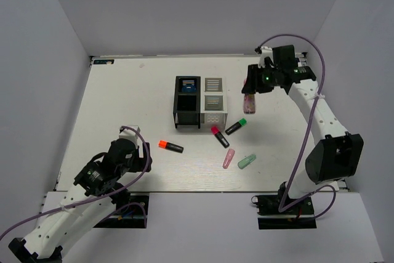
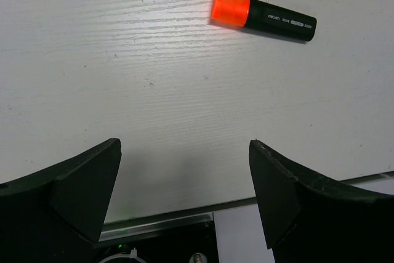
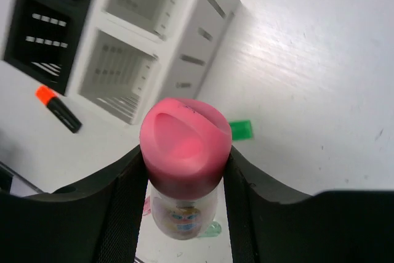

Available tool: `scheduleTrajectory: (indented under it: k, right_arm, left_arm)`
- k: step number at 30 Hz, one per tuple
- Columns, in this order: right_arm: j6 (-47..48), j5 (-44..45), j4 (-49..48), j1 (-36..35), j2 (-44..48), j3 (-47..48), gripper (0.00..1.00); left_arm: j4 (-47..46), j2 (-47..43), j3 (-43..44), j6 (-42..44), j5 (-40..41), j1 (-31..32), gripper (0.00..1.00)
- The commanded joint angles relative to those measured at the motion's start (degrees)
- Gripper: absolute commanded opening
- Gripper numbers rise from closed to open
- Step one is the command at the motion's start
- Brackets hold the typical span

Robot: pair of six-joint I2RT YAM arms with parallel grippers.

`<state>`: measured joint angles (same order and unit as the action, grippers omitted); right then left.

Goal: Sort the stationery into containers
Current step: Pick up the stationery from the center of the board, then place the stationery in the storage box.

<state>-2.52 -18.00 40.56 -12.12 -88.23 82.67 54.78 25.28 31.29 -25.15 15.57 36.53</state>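
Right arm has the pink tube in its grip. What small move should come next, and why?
Probably carry it left until it hangs over a cell of the white organiser, then lower. The right gripper is shut on the pink tube, which hangs to the right of that organiser, apparently lifted off the table.

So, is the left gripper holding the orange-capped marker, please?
No, the left gripper is open and the orange-capped marker lies on the table ahead of it.

A white tabletop (image 1: pixel 123 103) with faint wood grain is lying under soft, even light that is throwing only weak shadows. A plain pale left wall (image 1: pixel 37 60), far wall (image 1: pixel 203 4) and right wall (image 1: pixel 369 35) are closing it in. A metal strip (image 2: pixel 166 218) is running along its near edge.
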Motion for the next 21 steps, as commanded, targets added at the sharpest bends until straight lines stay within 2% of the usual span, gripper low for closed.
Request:
scheduleTrajectory:
  k: [1, 4, 6, 7, 8, 10, 11, 17, 21]
  right_arm:
    - [2.09, -5.37, 1.11, -2.2, -1.59, 8.27, 0.0]
    - [1.48, -9.06, -2.48, -4.31, -3.53, 12.76, 0.0]
    - [0.85, -12.92, -9.69, -5.8, -4.93, 12.87, 0.0]
    - [1.81, -17.81, -11.97, -5.9, -5.11, 10.95, 0.0]
    - [1.82, -20.56, -20.61, -5.9, -6.16, 10.06, 0.0]
    - [1.38, -29.07, -25.68, -6.42, -7.74, 8.39, 0.0]
    - [1.38, -30.07, -30.05, -6.77, -9.4, 8.64, 0.0]
    - [5.42, -28.68, -33.08, -7.66, -19.25, 17.07, 0.0]
    - [9.81, -23.93, -38.6, -7.66, -19.79, 15.77, 0.0]
  left_arm:
    - [-0.47, -0.23, -0.53, -1.13, -1.07, -0.24, 0.94]
    - [-0.82, 0.38, -0.35, -1.92, -1.6, -0.15, 0.94]
    - [-0.91, 0.56, -0.17, -2.19, -1.86, -0.24, 0.94]
    - [-0.91, 0.82, -0.17, -2.36, -2.04, -0.15, 0.94]
    - [-0.91, 1.09, -0.17, -2.54, -2.12, -0.15, 0.94]
    - [-0.64, 1.09, -0.44, -2.71, -2.3, -0.24, 0.94]
    - [-0.47, 1.26, -0.44, -2.71, -2.39, -0.32, 0.94]
    - [-0.03, 0.83, -0.88, -3.59, -2.13, -0.15, 0.94]
    - [0.76, 1.0, -0.7, -3.59, -1.69, -0.23, 0.94]
